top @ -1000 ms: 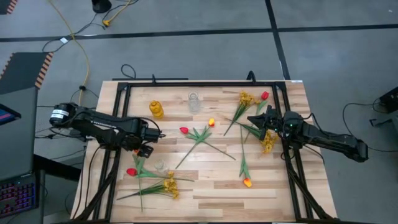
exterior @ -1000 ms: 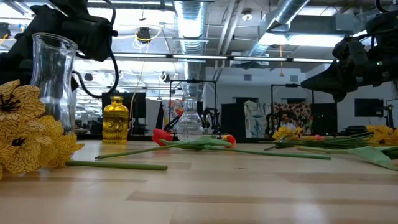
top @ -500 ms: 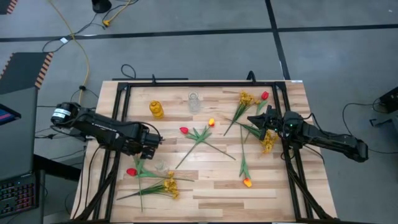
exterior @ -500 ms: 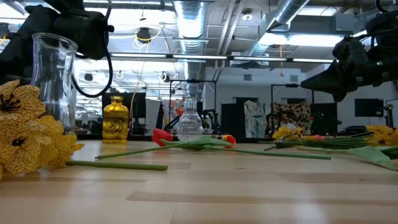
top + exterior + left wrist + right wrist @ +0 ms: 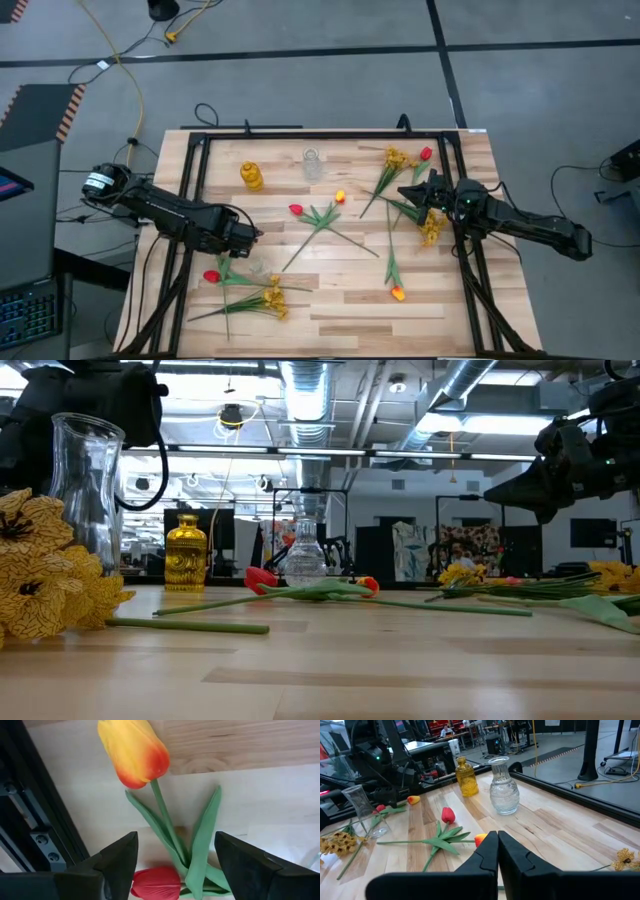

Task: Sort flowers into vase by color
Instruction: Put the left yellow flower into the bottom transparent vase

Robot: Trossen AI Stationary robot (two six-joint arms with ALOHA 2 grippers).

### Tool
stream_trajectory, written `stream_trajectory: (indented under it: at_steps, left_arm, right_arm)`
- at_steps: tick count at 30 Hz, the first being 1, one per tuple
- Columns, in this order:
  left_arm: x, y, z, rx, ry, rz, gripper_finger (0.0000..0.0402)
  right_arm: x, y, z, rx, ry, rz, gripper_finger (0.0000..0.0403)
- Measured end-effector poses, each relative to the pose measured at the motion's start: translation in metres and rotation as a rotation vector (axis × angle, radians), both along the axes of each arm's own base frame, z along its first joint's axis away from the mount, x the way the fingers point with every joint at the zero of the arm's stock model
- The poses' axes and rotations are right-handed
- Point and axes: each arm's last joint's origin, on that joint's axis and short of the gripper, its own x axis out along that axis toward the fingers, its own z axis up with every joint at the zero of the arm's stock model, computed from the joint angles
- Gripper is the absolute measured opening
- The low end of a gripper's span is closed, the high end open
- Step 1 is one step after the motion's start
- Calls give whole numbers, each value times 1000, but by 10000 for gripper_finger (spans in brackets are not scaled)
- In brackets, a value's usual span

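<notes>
Two fingers of your left gripper [image 5: 175,870] stand apart around the yellow-orange tulip's green stem [image 5: 167,822]. Your right gripper [image 5: 497,851] is closed, empty

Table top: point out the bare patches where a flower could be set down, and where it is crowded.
Bare wood lies along the near edge of the table, right of the mustard spray and below the fallen yellow-orange tulip. Another patch sits between the amber bottle and the red tulip. It is crowded by the right pincer and under the left pincer.

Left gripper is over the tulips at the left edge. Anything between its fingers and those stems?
Nothing visible. The left gripper hangs open straight above the yellow-orange tulip and red tulip; the black frame rail runs beside them.
</notes>
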Motion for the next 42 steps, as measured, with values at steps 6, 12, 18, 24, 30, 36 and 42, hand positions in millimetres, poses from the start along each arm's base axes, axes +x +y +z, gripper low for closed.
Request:
stream_trajectory:
  at_steps: [6,12,18,24,30,36,42]
  left_arm:
    - [-2,-6,0,21,5,12,182]
    - [0,-11,-1,60,-37,13,136]
    - [0,-15,-1,70,-43,14,117]
    - [-2,-19,-1,107,-50,19,114]
    - [-2,-20,-1,143,-62,17,114]
    - [-4,-19,-1,149,-48,16,114]
    - [-6,-18,-1,157,-29,14,114]
  right_arm:
    - [0,0,0,0,0,0,36]
    - [0,0,0,0,0,0,36]
    - [0,0,0,0,0,0,36]
    - [0,0,0,0,0,0,36]
    - [0,0,0,0,0,0,36]
    - [0,0,0,0,0,0,36]
    - [0,0,0,0,0,0,36]
